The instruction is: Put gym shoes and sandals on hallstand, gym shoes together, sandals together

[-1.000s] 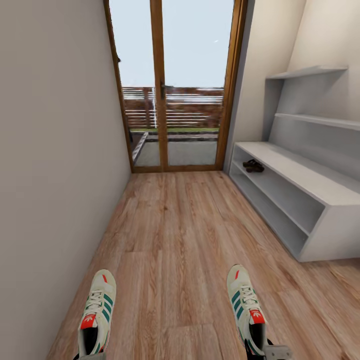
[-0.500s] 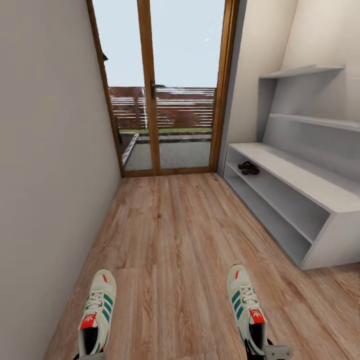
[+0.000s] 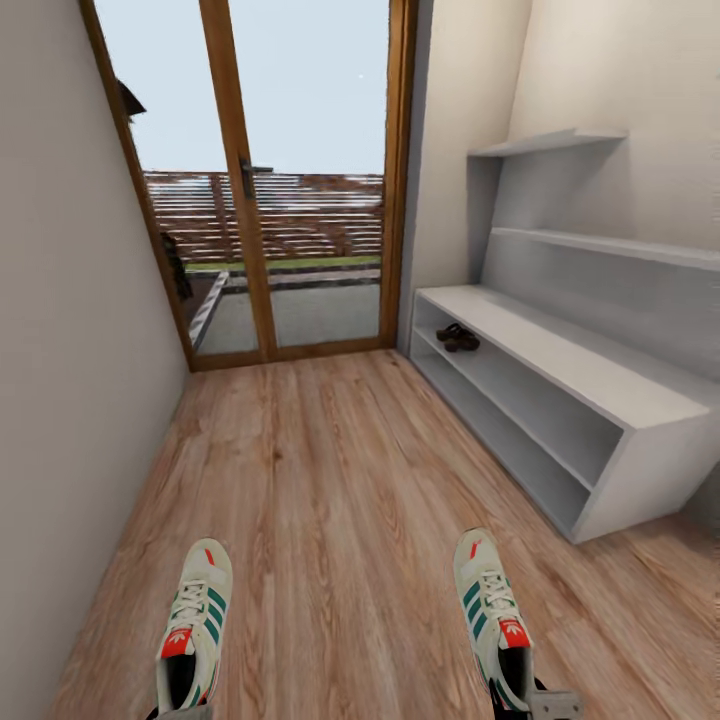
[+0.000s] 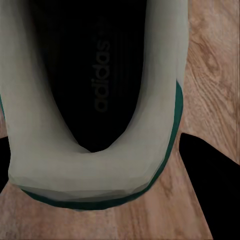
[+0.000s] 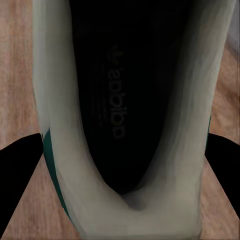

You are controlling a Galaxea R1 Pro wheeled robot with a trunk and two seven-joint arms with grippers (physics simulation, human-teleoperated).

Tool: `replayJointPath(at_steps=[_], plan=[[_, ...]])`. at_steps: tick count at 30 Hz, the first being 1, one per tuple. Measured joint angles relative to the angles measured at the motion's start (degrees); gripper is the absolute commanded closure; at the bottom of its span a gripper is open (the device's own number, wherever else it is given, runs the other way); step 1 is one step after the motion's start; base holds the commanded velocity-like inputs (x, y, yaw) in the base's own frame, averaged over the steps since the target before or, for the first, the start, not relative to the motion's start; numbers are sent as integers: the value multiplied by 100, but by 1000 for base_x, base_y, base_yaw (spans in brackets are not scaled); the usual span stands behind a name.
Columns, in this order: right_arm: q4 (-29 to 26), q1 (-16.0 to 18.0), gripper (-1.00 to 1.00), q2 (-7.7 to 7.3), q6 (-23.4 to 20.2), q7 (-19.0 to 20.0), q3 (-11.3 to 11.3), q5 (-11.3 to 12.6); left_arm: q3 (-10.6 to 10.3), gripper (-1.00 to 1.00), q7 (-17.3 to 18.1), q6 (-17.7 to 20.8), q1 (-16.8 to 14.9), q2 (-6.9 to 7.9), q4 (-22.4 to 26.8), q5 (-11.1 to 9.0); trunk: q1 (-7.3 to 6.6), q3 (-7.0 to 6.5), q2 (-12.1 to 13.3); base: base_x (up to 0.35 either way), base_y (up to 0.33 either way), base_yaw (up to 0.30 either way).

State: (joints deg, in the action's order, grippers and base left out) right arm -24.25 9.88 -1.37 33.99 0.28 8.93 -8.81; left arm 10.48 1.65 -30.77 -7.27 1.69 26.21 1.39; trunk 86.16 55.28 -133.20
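Camera view has swung rightward since the earlier frames; both gym shoes keep their places. Left gripper grasps the left gym shoe at its heel; right gripper grasps the right gym shoe likewise. Two sandals rest on the hallstand, far ahead and right of the right gripper.

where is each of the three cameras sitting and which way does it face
Head view: on the robot's head, facing down the corridor floor toward the glass door and hallstand; the right pincer shows at the bottom edge.
Left wrist view: by the left pincer, looking into the left gym shoe; dark fingers flank it.
Right wrist view: by the right pincer, looking into the right gym shoe.
Shared: both shoes appear in the head view.
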Motion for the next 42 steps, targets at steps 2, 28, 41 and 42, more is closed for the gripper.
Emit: replayJointPath(at_steps=[2, 28, 41, 42], plan=[[-2, 1, 100, 0, 0, 1, 0, 0, 0, 100, 0, 0, 0, 0, 0, 0, 0, 0, 0, 339, 0, -263], [2, 5, 100, 0, 1, 0, -1, 0, 1, 100, 0, 1, 2, 0, 2, 0, 0, 0, 0, 339, 0, -95], [-5, 5, 100, 0, 0, 4, -1, -1, 1, 100, 0, 0, 1, 0, 1, 0, 0, 0, 0, 339, 0, -13], [-3, 5, 100, 0, 0, 4, -1, 0, 0, 100, 0, 0, 1, 0, 1, 0, 0, 0, 0, 339, 0, -93]])
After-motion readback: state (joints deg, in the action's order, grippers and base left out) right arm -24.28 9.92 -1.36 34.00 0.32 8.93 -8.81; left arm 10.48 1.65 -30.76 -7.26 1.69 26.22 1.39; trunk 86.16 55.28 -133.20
